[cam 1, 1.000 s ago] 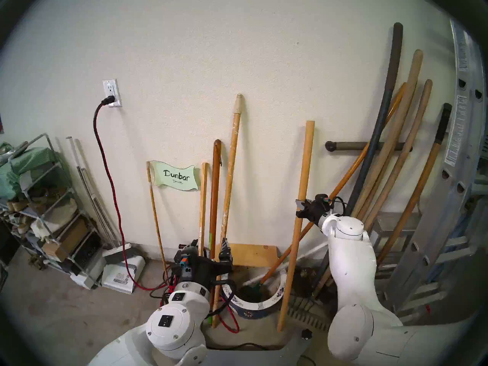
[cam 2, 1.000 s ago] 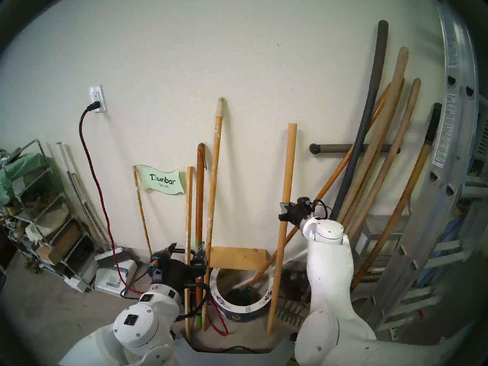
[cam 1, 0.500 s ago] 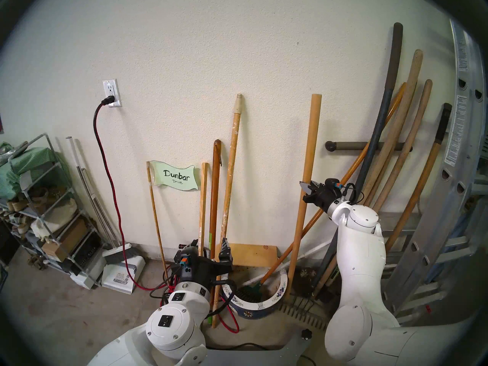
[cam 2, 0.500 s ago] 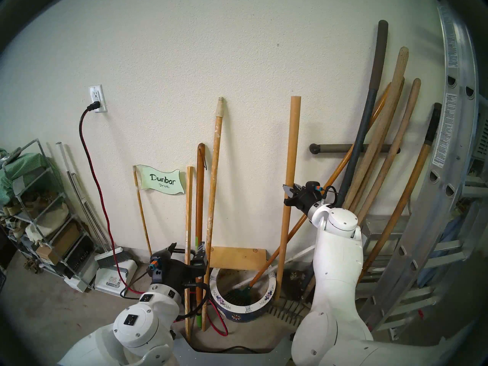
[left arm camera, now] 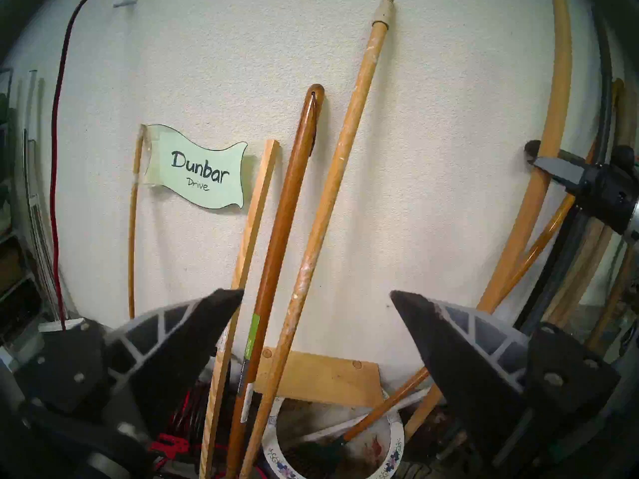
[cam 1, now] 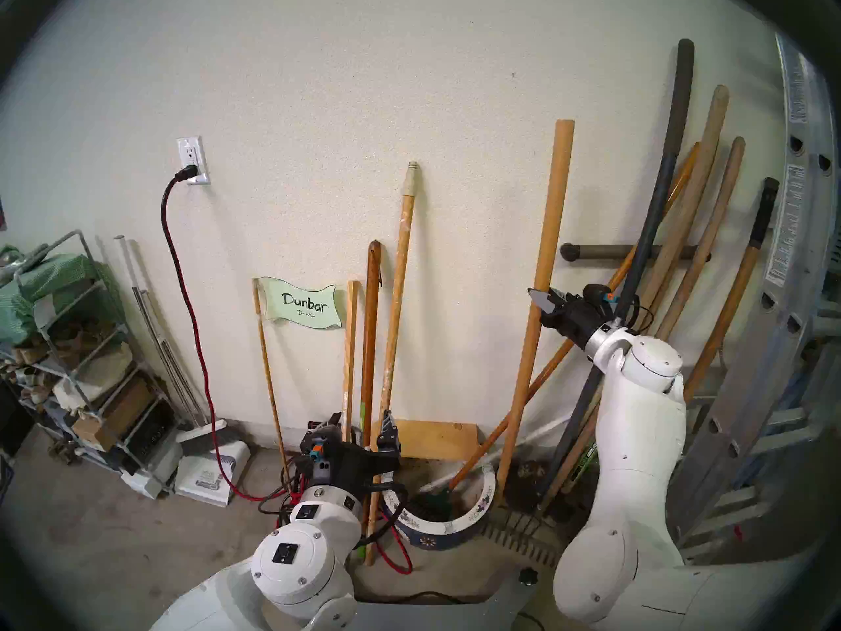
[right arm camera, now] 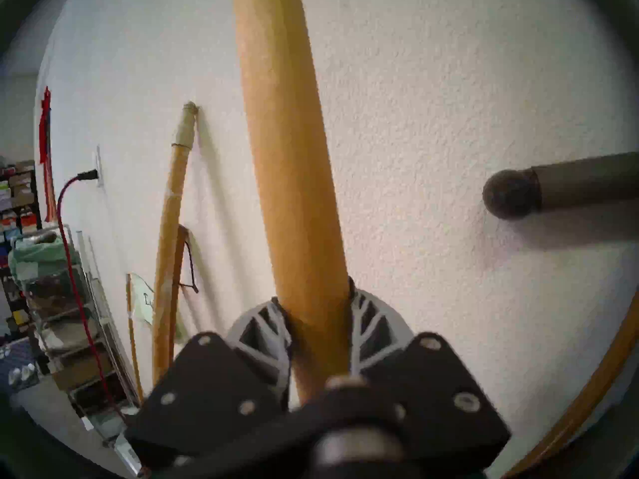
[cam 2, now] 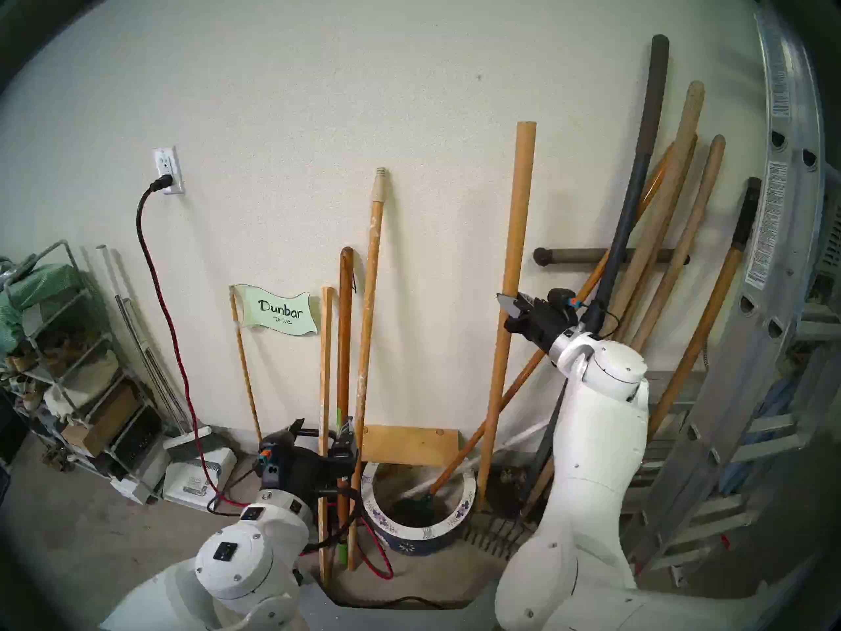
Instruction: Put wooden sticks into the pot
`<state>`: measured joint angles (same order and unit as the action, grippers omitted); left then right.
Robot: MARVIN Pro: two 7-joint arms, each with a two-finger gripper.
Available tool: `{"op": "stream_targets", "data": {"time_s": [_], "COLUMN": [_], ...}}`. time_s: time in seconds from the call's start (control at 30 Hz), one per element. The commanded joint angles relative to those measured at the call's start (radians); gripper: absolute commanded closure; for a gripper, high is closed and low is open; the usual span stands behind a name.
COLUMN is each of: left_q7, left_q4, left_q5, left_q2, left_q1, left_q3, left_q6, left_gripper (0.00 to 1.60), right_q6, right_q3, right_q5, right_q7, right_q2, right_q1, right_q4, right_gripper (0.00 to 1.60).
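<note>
My right gripper point(cam 1: 539, 307) point(cam 2: 507, 312) point(right arm camera: 314, 305) is shut on the plain pale dowel point(cam 1: 541, 261) point(cam 2: 512, 261) point(right arm camera: 287, 157) at mid-length. The dowel is nearly upright, and its lower end hangs beside the right rim of the pot point(cam 1: 459, 521) point(cam 2: 409, 531) point(left arm camera: 394, 443), outside the opening. The dark red-brown stick point(cam 1: 371, 343) point(left arm camera: 287, 226) and the paint-flecked stick point(cam 1: 398, 297) point(left arm camera: 332, 191) lean on the wall left of the pot. My left gripper point(cam 1: 362, 427) point(left arm camera: 316, 295) is open, low by these two, which stand beyond its fingertips untouched.
A thin square slat point(cam 1: 350, 343) and the Dunbar sign point(cam 1: 302, 304) stand left of the sticks. An orange-handled rake point(cam 1: 546, 379) leans out of the pot. A bundle of tool handles point(cam 1: 682, 252), a wall peg point(cam 1: 591, 251) and a ladder point(cam 1: 796, 252) crowd the right. A red cord point(cam 1: 191, 297) and a wire shelf point(cam 1: 68, 343) are on the left.
My right gripper has risen with the dowel. The dowel's foot has left the floor in front of the pot and come up beside the right rim. The left arm is still.
</note>
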<state>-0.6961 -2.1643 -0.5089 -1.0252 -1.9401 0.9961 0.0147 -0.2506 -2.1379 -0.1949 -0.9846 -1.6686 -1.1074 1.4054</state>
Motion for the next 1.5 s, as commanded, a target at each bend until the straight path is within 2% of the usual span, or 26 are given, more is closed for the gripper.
{"op": "stream_targets", "data": {"time_s": [0.0, 0.17, 0.47, 0.6, 0.8, 1.07, 1.47], "left_q7": [-0.002, -0.002, -0.004, -0.005, -0.006, -0.008, -0.012], "left_q4": [0.0, 0.0, 0.0, 0.0, 0.0, 0.0, 0.0], "left_q5": [0.001, 0.0, 0.0, -0.001, -0.001, -0.001, -0.002], "left_q2": [0.0, 0.001, 0.002, 0.002, 0.003, 0.004, 0.006], "left_q1": [0.002, 0.002, 0.003, 0.004, 0.005, 0.006, 0.008], "left_q3": [0.001, 0.0, -0.001, -0.002, -0.002, -0.004, -0.007], "left_q6": [0.001, 0.0, 0.0, -0.001, -0.001, -0.001, -0.001], "left_gripper": [0.0, 0.0, 0.0, 0.0, 0.0, 0.0, 0.0], "right_q6": [-0.071, -0.109, -0.249, -0.294, -0.427, -0.534, -0.54], "right_q3": [-0.001, -0.005, -0.016, -0.02, -0.022, 0.003, 0.056], "right_q5": [0.055, 0.07, 0.084, 0.093, 0.084, 0.062, 0.052], "right_q7": [-0.064, -0.097, -0.116, -0.121, -0.117, -0.108, -0.063], "right_q2": [-0.013, -0.007, -0.03, -0.029, -0.05, -0.068, -0.061], "right_q1": [0.041, 0.064, 0.071, 0.099, 0.093, 0.095, 0.068], "right_q4": [0.126, 0.173, 0.301, 0.341, 0.436, 0.53, 0.486], "right_gripper": [1.6, 1.6, 1.6, 1.6, 1.6, 1.6, 1.6]}}
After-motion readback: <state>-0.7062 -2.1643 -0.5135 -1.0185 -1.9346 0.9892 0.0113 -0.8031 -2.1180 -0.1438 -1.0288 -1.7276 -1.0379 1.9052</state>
